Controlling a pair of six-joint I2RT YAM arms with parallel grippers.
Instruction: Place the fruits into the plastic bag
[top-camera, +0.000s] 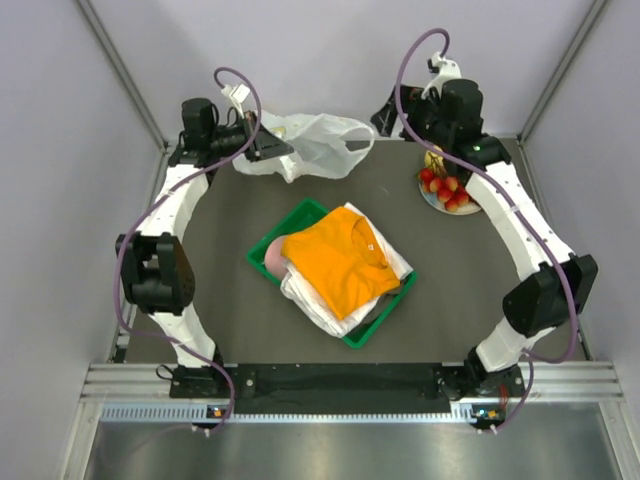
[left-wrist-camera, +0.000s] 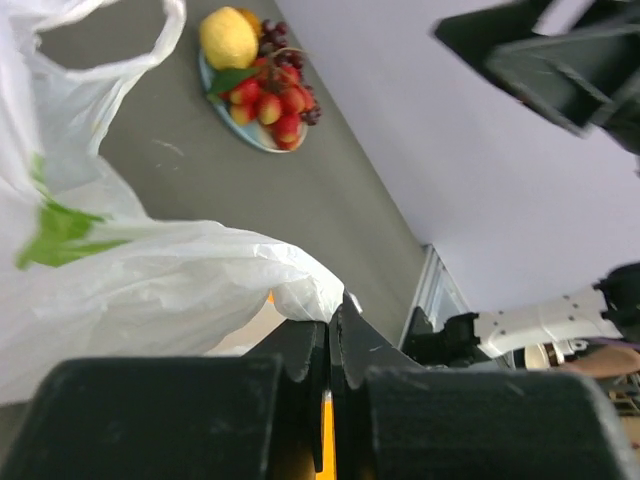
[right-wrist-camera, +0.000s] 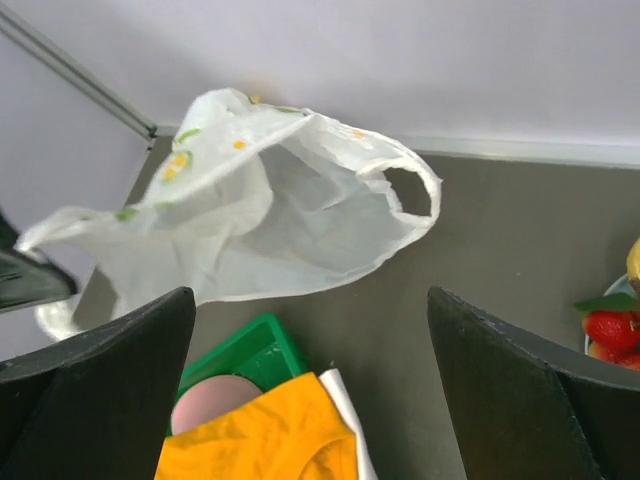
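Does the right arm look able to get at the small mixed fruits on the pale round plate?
Likely yes: the right gripper is open and empty, and the fruits lie uncovered beside that arm. It faces the white plastic bag, so must turn.

- Thin white translucent plastic bag (top-camera: 315, 143) printed with green-yellow citrus, far left, mouth gaping, edge pinched in the left pincer (left-wrist-camera: 331, 322).
- Small mixed fruits (top-camera: 445, 188), red strawberries, a yellow pear and purple grapes, heaped on a pale round plate (left-wrist-camera: 258, 143), far right.

The plastic bag (right-wrist-camera: 270, 215) is thin, translucent, crinkly film. The tabletop (top-camera: 460, 270) looks matt and smooth; the green tray (right-wrist-camera: 250, 355) is glossy plastic.
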